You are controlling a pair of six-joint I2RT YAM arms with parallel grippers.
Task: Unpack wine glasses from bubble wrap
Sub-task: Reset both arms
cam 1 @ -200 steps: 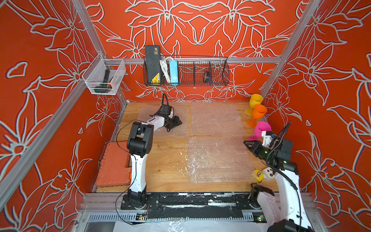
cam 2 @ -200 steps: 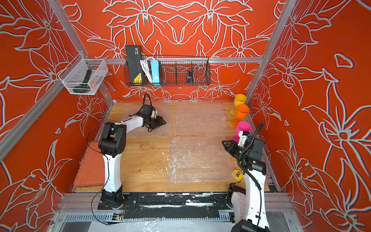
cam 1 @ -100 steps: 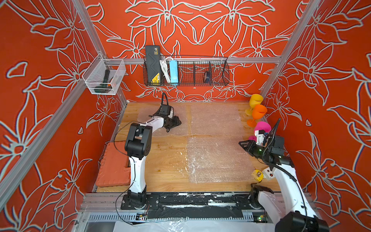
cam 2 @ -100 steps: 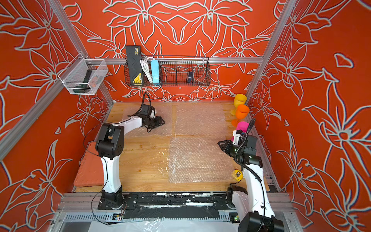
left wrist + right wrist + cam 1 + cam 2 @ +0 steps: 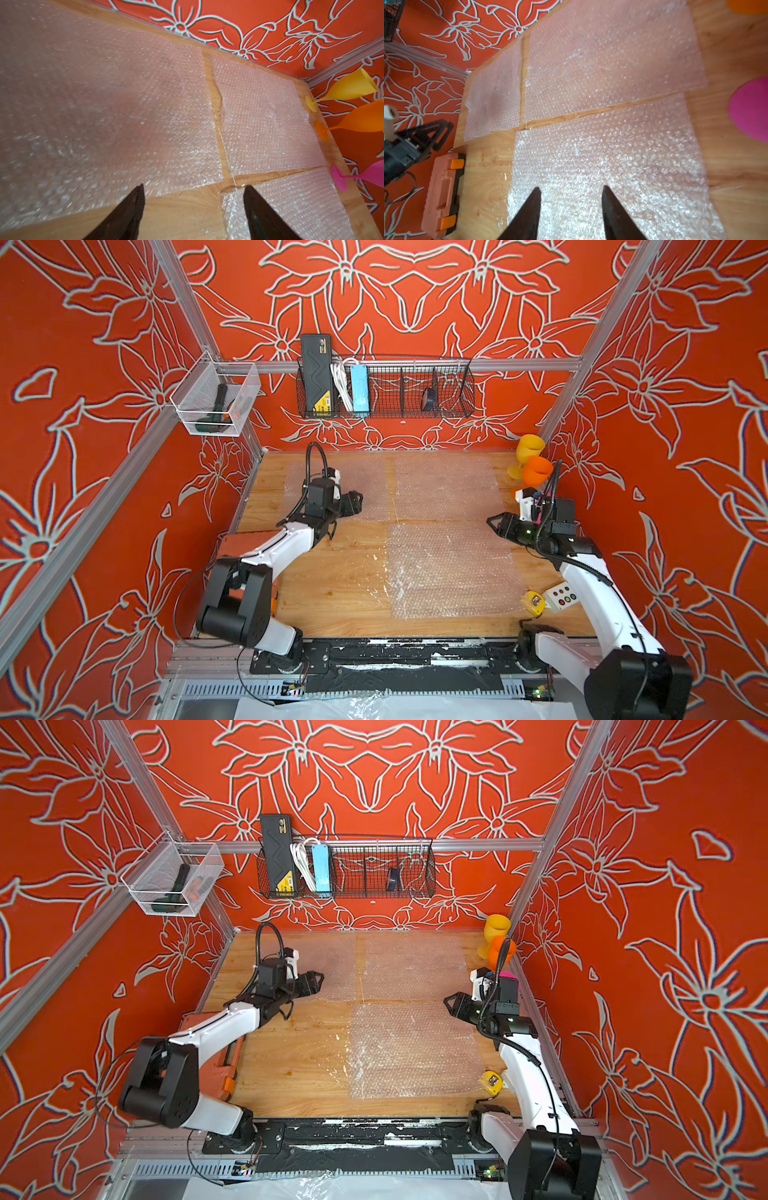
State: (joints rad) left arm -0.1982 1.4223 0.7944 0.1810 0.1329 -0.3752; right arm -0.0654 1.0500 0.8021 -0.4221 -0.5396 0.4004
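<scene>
All three wine glasses were out of their wrap and standing upright in a row along the right wall: yellow goblet [image 5: 530, 445] in the far corner, orange goblet [image 5: 537, 470] next, then the pink goblet [image 5: 369, 176] (mostly hidden behind the right wrist in both top views). The bubble wrap sheets lay flat on the table [image 5: 332, 585].

The right gripper [image 5: 492, 524] hovered at the edge of the near sheet [image 5: 449, 568], fingers partly spread and holding nothing. Its tips pointed toward mid-table, so the goblets stood behind it with their stems vertical.

The left gripper [image 5: 357, 504], wide and empty, was over the far-left sheet [image 5: 365, 477], well apart from the glasses. I figured any touch-up belonged to the right arm.
</scene>
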